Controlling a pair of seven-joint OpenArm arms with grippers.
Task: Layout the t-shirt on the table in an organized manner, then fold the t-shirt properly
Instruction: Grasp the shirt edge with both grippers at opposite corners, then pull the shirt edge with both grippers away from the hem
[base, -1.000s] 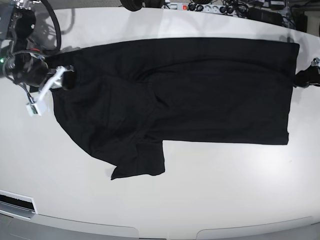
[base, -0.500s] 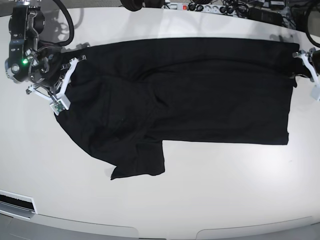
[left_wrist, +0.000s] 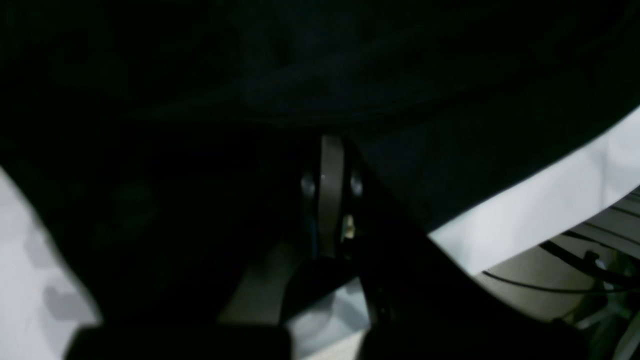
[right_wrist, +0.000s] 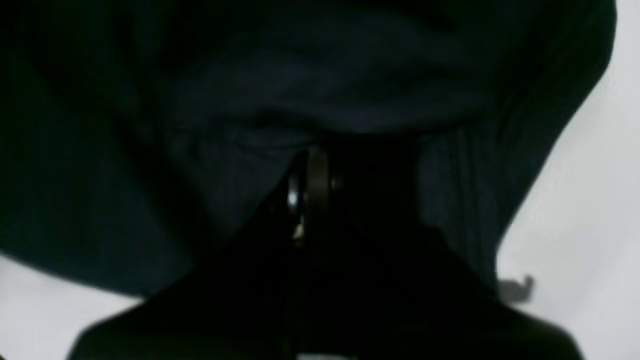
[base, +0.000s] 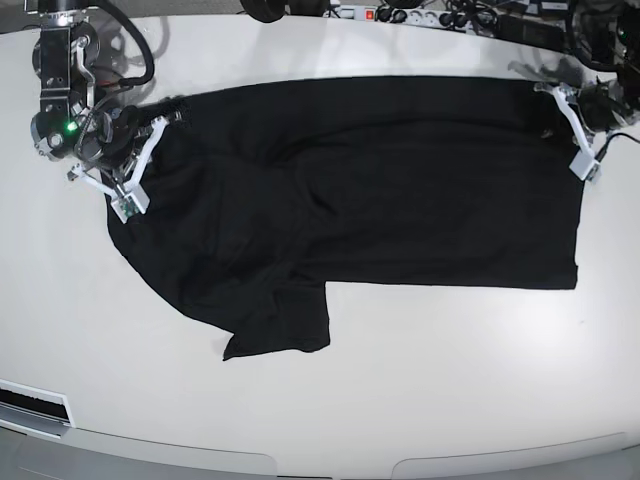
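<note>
The black t-shirt (base: 380, 180) lies spread across the white table (base: 420, 390), with one sleeve (base: 280, 335) pointing toward the front edge. My right gripper (base: 150, 150) is at the shirt's left end, shut above the cloth there. Its wrist view shows the closed gripper (right_wrist: 315, 150) over dark cloth (right_wrist: 350, 75). My left gripper (base: 558, 108) is at the shirt's far right corner, shut above the cloth. Its wrist view shows the closed gripper (left_wrist: 330, 150) above the shirt (left_wrist: 250, 75), with the table edge (left_wrist: 540, 210) beside it.
A power strip and cables (base: 400, 14) lie along the table's back edge. Black cables (left_wrist: 575, 255) hang past the table edge in the left wrist view. The rounded front edge (base: 330, 465) runs along the bottom of the base view.
The arm on the base view's right moved down and inward, over the shirt's far right corner. The arm on the left shifted slightly down and right over the shirt's end.
</note>
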